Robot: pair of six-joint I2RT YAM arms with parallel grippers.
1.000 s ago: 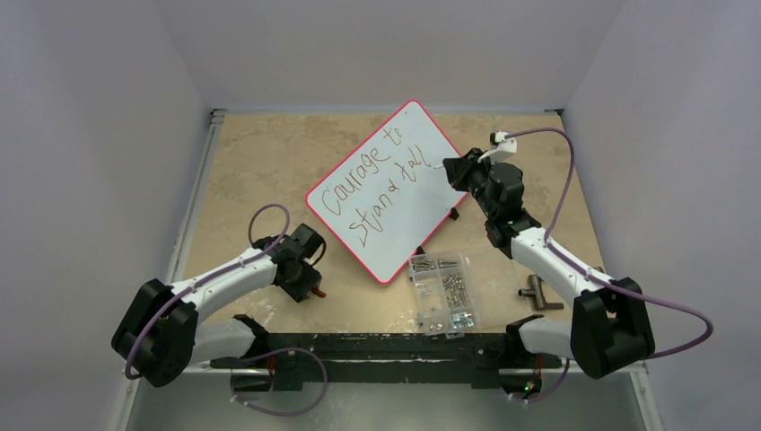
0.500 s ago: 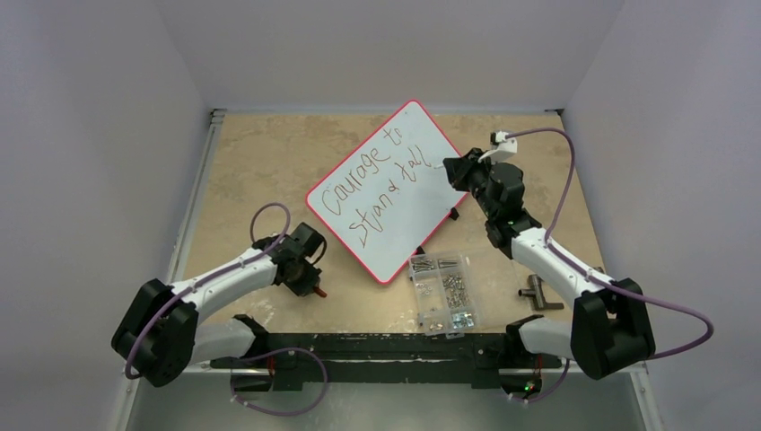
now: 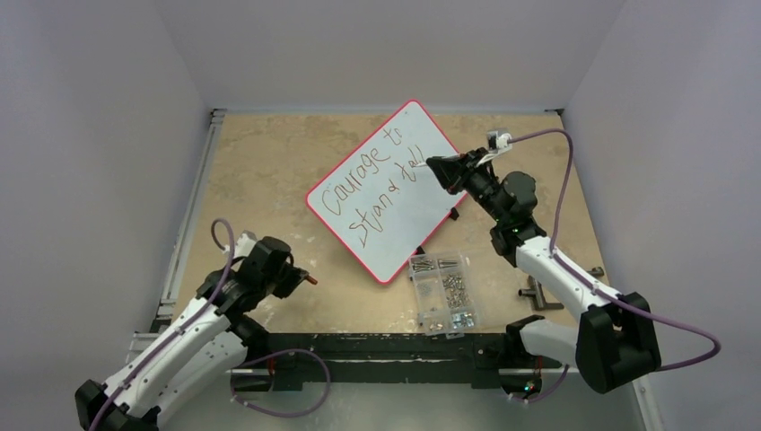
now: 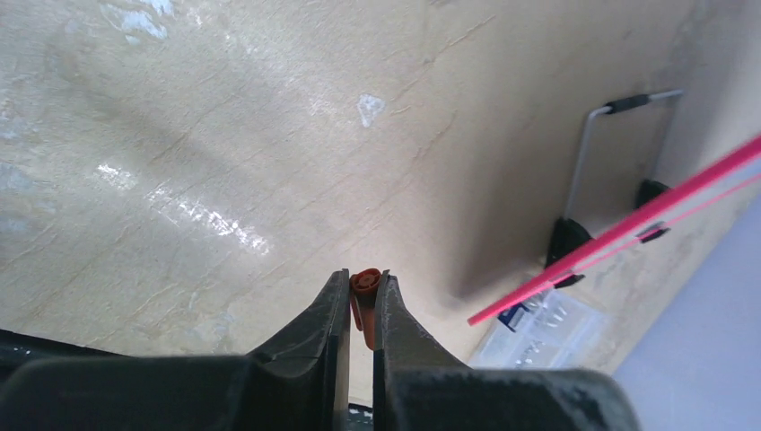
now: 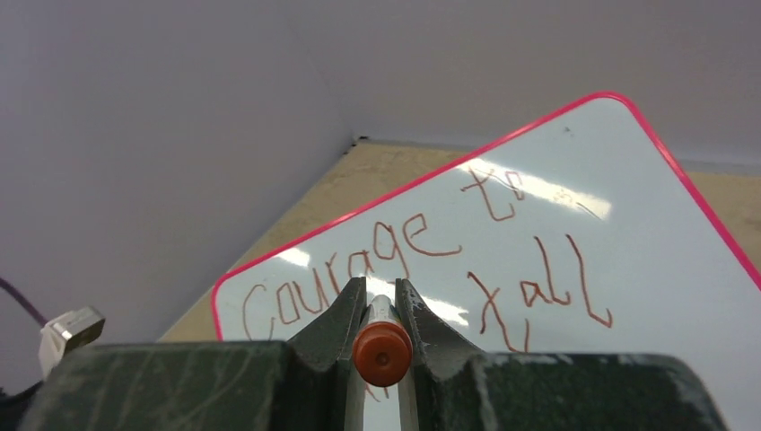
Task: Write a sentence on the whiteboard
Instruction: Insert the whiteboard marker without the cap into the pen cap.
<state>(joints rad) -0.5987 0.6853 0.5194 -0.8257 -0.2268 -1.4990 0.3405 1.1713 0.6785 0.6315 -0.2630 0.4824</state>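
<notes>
The whiteboard point(image 3: 406, 235), white with a pink rim, stands propped at the table's middle. The sentence point(image 3: 370, 182) reads "Courage to stand tall" in two red-brown lines. My right gripper point(image 3: 433, 165) is shut on a marker point(image 5: 380, 351) with an orange end, pointing left over the board's right part beside "tall" point(image 5: 547, 294). Whether the tip touches the whiteboard point(image 5: 646, 233) I cannot tell. My left gripper point(image 3: 303, 278) hovers near the table's front left, shut on a small orange cap point(image 4: 365, 284), apart from the board.
A clear compartment box of screws point(image 3: 442, 292) lies just in front of the board, with a black T-shaped tool point(image 3: 537, 294) to its right. In the left wrist view the board's pink rim point(image 4: 628, 229) and its wire stand point(image 4: 588, 153) show at the right.
My left gripper shut on the orange cap, and rose. My right gripper swung left, and the marker now points across the board by "tall".
</notes>
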